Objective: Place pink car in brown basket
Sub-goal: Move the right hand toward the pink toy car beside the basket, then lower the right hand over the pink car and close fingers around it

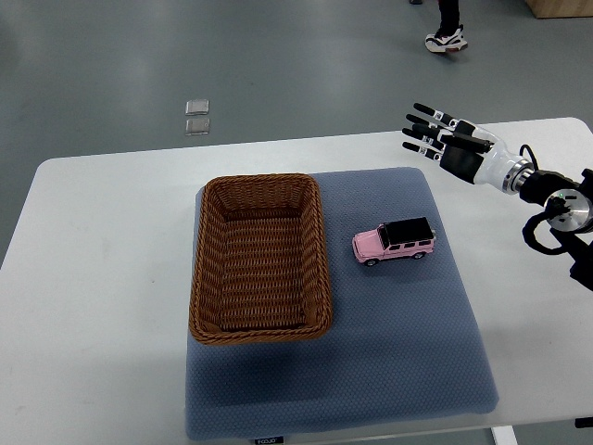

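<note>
A pink toy car (394, 242) with a black roof stands on the blue-grey mat (398, 334), just right of the brown wicker basket (209, 278). The basket holds nothing. My right hand (432, 133) hovers over the table's far right part, well above and to the right of the car, with its fingers spread and holding nothing. Its arm comes in from the right edge. No left arm shows.
The mat lies on a white table (93, 297). A person's shoe (446, 40) shows on the grey floor beyond the table, and two small square plates (196, 117) lie on the floor at the back left.
</note>
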You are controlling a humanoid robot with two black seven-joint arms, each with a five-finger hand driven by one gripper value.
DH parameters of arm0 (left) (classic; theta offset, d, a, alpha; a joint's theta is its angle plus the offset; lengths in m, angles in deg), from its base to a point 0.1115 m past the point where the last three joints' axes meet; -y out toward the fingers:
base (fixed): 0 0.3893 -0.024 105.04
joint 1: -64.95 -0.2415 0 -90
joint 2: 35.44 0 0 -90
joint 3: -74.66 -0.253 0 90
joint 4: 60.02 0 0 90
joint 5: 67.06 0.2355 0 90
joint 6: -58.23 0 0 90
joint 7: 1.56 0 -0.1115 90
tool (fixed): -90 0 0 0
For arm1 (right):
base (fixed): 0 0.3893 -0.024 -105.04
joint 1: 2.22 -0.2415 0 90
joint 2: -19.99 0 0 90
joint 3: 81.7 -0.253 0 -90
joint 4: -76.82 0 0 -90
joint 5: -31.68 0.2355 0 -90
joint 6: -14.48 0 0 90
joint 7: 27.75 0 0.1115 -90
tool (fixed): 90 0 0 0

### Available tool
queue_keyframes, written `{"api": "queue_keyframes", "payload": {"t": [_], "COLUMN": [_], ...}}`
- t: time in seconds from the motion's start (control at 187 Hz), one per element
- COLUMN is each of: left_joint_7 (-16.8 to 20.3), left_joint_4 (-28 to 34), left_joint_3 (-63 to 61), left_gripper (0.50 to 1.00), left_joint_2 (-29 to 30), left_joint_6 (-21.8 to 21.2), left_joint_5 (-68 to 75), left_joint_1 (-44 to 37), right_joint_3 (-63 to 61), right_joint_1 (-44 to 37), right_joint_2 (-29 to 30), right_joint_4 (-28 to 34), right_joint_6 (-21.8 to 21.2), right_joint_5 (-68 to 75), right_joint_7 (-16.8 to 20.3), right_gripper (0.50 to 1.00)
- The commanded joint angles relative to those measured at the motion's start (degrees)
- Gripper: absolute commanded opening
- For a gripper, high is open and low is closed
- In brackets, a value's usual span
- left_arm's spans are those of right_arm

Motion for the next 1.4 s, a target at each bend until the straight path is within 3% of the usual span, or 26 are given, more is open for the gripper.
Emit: {"api": "queue_keyframes", "payload": {"t": [0.0, 0.389, 0.651, 0.992, 1.286, 1.393], "left_joint_7": [0.36, 1.33, 1.33, 1.33, 1.33, 1.33], "left_joint_4": [-0.25, 0.19, 0.1, 0.19, 0.28, 0.19], "left_joint_3": [-0.01, 0.16, 0.07, 0.16, 0.07, 0.16], "left_gripper": [1.0, 1.0, 1.0, 1.0, 1.0, 1.0], "left_joint_2": [0.0, 0.0, 0.0, 0.0, 0.0, 0.0], "left_joint_6": [0.0, 0.18, 0.0, 0.0, 0.0, 0.0], "left_joint_5": [0.0, 0.0, 0.0, 0.0, 0.0, 0.0], "left_joint_1": [0.0, -0.08, -0.08, -0.08, -0.08, -0.08], "right_joint_3": [0.0, 0.88, 1.14, 1.23, 5.62, 9.49], "right_joint_1": [-0.01, -0.72, -3.18, -4.85, -4.32, -4.5], "right_joint_2": [0.26, -0.8, -1.94, -3.61, -6.51, -7.21], "right_joint_4": [-0.01, -0.01, 0.08, 1.66, 10.45, 12.39], "right_joint_6": [0.09, -1.85, -3.45, -3.45, -3.45, -3.45], "right_joint_5": [0.0, -1.49, -13.18, -43.68, -63.45, -66.18], "right_joint_7": [0.0, 0.0, -0.7, -13.71, -24.87, -26.89], "right_gripper": [0.917, 0.917, 0.917, 0.915, 0.915, 0.917]}}
